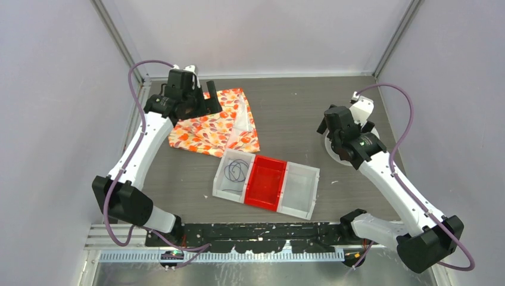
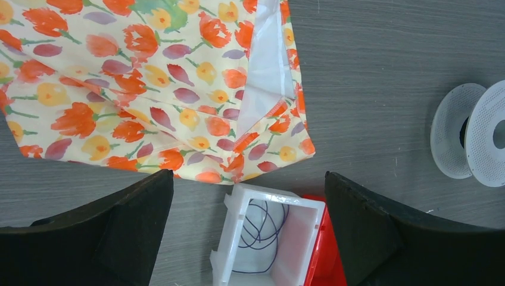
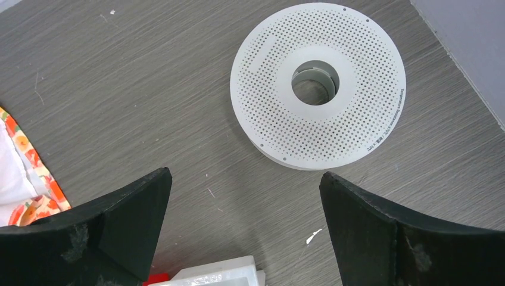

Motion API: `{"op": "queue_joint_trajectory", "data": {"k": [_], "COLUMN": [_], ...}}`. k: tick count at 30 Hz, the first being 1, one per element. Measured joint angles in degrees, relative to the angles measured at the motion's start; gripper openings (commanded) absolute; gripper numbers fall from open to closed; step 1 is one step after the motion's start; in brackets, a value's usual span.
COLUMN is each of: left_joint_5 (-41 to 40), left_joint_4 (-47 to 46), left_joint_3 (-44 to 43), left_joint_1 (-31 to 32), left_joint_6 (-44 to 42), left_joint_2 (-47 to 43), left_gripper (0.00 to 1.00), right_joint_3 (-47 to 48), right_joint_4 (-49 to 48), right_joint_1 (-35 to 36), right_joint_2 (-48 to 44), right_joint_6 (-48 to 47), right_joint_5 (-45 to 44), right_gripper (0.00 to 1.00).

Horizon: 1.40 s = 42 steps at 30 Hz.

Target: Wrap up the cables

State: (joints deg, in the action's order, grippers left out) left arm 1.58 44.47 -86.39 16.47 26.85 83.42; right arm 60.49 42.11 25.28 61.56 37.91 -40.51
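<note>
Looking from above, the cables (image 1: 236, 170) lie loosely coiled in the white end compartment of the tray (image 1: 299, 192), with both arms away from it. Left wrist view: the left claw (image 2: 247, 179) is spread, empty, near the floral cloth (image 2: 137, 89). Right wrist view: the right claw (image 3: 244, 176) is spread above the perforated spool (image 3: 318, 119). The wire looks hair-fine, limp and tangle-prone, so pinching a bunched loop seems safest.
</note>
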Motion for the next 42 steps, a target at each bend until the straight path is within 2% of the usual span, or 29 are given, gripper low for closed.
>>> {"op": "queue_joint_trajectory", "data": {"k": [13, 18, 20, 23, 28, 31, 36, 42], "left_joint_5": [0.11, 3.04, 3.13, 0.33, -5.79, -8.5, -11.17, -11.45], "left_joint_4": [0.0, -0.52, -0.26, 0.7, 2.97, 4.76, 5.25, 4.83], "left_joint_3": [0.0, 1.68, 3.1, 6.08, 14.49, 18.29, 22.38, 24.15], "left_joint_1": [0.0, 0.24, 1.11, 5.88, 18.97, 23.34, 24.37, 25.86], "left_joint_6": [-0.11, -1.75, -2.43, -3.65, -2.58, 0.57, 5.25, 6.23], "left_joint_2": [0.0, -0.33, -0.72, -2.16, -9.62, -13.92, -15.13, -9.46], "left_gripper": [1.0, 1.0, 1.0, 1.0, 0.8, 0.69, 0.48, 0.36], "right_joint_3": [-0.44, -0.44, -0.44, -0.63, -1.05, -1.16, -1.27, -1.27], "right_joint_4": [0.02, 0.04, 0.09, 0.17, 0.22, 0.11, 0.07, 0.35], "right_joint_1": [0.0, 0.0, 0.0, 0.0, 0.0, 0.0, 0.0, 0.0], "right_joint_2": [-0.15, -0.15, -0.22, -0.9, -2.71, -2.8, -1.95, -1.57], "right_joint_6": [0.22, 0.39, 0.52, 0.85, 1.36, 1.51, 1.9, 3.02], "right_joint_5": [-0.33, -0.31, -0.31, -0.31, -0.28, -0.04, 1.01, 1.68], "right_gripper": [1.0, 1.0, 1.0, 1.0, 1.0, 1.0, 1.0, 1.0]}}
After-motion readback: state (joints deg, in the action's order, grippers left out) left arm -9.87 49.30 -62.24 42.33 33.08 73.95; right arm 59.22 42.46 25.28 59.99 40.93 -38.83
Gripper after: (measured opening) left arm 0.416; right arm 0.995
